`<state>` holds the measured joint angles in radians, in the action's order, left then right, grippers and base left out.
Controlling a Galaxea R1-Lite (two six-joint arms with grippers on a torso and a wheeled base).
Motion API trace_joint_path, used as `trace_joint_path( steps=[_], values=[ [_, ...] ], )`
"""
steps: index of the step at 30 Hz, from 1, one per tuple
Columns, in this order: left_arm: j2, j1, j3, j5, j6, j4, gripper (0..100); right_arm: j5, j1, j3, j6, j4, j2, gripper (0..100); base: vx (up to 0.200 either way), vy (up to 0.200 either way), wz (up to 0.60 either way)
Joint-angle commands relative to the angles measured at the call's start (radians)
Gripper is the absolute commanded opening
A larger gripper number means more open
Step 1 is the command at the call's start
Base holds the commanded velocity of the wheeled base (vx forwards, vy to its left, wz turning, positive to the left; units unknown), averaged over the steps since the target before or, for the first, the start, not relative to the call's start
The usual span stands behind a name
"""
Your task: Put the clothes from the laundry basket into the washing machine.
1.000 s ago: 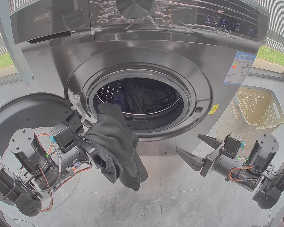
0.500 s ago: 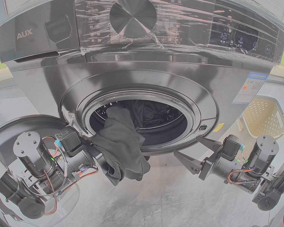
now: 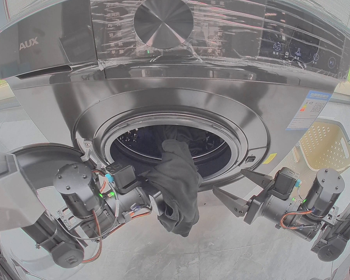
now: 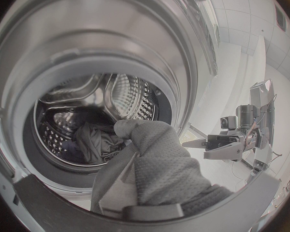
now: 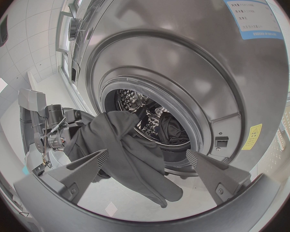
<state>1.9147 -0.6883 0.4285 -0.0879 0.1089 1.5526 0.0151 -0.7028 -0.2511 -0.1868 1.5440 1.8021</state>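
Dark garment (image 3: 179,179) held at the washing machine (image 3: 182,94) opening.
The left gripper (image 3: 154,194), jaws closed on the dark garment, is just before the machine's round opening, and the cloth hangs down below the rim. More dark clothes (image 3: 190,137) lie inside the drum. The right gripper (image 3: 229,180), jaws wide and holding nothing, is near the machine's lower right. The laundry basket (image 3: 326,144) stands beside the machine.

Blue label (image 3: 308,109), yellow sticker (image 3: 269,158) on washing machine (image 3: 175,94).
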Motion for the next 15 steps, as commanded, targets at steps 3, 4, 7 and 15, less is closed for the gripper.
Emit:
trace_joint_path(
  steps=[3,4,7,15],
  values=[
    [0.141,0.003,0.125,-0.015,0.009,0.003,0,-0.001,-0.003,-0.001,0.0,0.001,-0.003,100,0.0,0.0,0.0],
    [0.159,0.007,0.148,-0.013,0.009,0.001,0,-0.001,-0.003,-0.001,0.0,0.001,-0.003,100,0.0,0.0,0.0],
    [0.218,0.023,0.216,-0.01,0.009,0.001,0,-0.001,-0.009,-0.001,0.0,0.001,-0.003,100,0.0,0.0,0.0],
    [0.356,0.089,0.434,0.0,0.009,-0.009,0,-0.001,-0.009,-0.001,0.0,0.001,-0.003,100,0.0,0.0,0.0]
  ],
)
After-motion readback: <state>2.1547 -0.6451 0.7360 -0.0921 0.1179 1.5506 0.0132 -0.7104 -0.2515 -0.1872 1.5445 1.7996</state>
